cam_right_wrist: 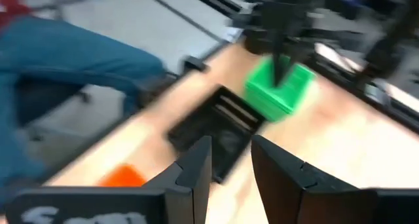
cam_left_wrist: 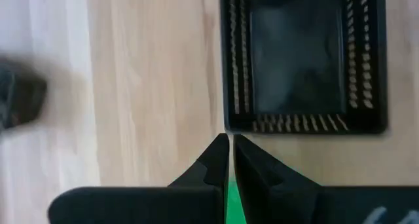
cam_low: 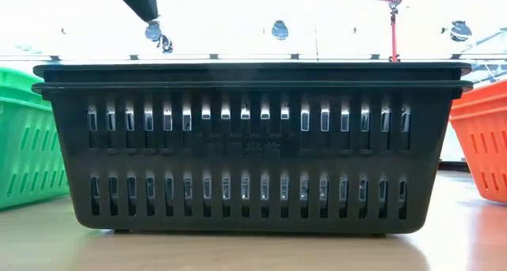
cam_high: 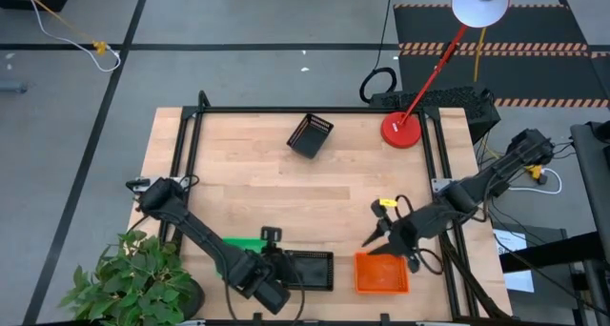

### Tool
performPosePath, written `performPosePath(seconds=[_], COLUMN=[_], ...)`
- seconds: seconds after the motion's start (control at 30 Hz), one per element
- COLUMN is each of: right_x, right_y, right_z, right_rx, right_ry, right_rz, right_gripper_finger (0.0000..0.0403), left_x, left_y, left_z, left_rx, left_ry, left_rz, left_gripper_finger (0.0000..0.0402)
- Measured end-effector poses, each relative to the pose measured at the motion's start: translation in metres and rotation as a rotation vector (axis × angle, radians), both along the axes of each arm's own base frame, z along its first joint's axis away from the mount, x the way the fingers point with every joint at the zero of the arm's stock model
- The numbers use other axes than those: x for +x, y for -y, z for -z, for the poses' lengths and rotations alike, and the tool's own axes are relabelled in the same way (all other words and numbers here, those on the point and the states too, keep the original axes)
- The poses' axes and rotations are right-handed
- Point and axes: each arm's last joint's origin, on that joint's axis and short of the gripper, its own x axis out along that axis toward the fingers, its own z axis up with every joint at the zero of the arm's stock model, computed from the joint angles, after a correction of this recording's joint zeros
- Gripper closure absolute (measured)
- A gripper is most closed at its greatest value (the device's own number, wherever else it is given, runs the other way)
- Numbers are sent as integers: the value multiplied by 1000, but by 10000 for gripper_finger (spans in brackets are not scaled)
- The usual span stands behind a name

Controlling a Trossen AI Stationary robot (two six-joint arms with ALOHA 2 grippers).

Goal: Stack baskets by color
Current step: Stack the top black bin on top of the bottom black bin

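Two black baskets (cam_high: pixel 313 269) sit nested near the table's front edge; both rims show in the low view (cam_low: pixel 253 144). A green basket (cam_high: pixel 243 242) stands to their left and an orange basket (cam_high: pixel 381 274) to their right. A third black basket (cam_high: pixel 310 135) lies tipped at the far middle. My left gripper (cam_left_wrist: pixel 229 142) hangs shut above the gap between the green and black baskets, its tip (cam_low: pixel 150 17) over the black stack's left end. Green shows through the slit between its fingers. My right gripper (cam_right_wrist: pixel 232 152) is open and empty, raised just beyond the orange basket (cam_high: pixel 374 237).
A red lamp base (cam_high: pixel 402 129) stands at the far right of the table. A potted plant (cam_high: pixel 133 278) sits off the near left corner. Black frame rails (cam_high: pixel 186 154) run along the table's sides. A person in jeans (cam_right_wrist: pixel 65 60) is beyond the near edge.
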Motion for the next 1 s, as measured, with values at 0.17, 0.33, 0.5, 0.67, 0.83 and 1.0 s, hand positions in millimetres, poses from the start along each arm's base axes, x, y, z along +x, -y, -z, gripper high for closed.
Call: performPosePath(seconds=[0.17, 0.33, 0.5, 0.67, 0.83, 1.0], right_x=[7, 13, 17, 11, 5, 5], right_y=[10, 27, 49, 66, 79, 90], right_z=[29, 54, 72, 98, 123, 128], right_rx=[-85, -141, -164, -203, -224, -298], right_ry=[86, 117, 80, 12, 0, -3], right_rz=[191, 287, 376, 433, 470, 478], right_gripper_finger=[300, 300, 300, 300, 300, 300], left_x=[20, 43, 51, 48, 49, 48], left_y=[-15, -65, -126, -206, -277, -315], left_z=[21, 19, 16, 16, 33, 69], left_rx=[62, 117, 118, 112, 48, 100], left_ry=[75, 157, 282, 368, 350, 195], left_rz=[107, -12, -55, -109, -147, -120], left_gripper_finger=[376, 376, 376, 369, 301, 228])
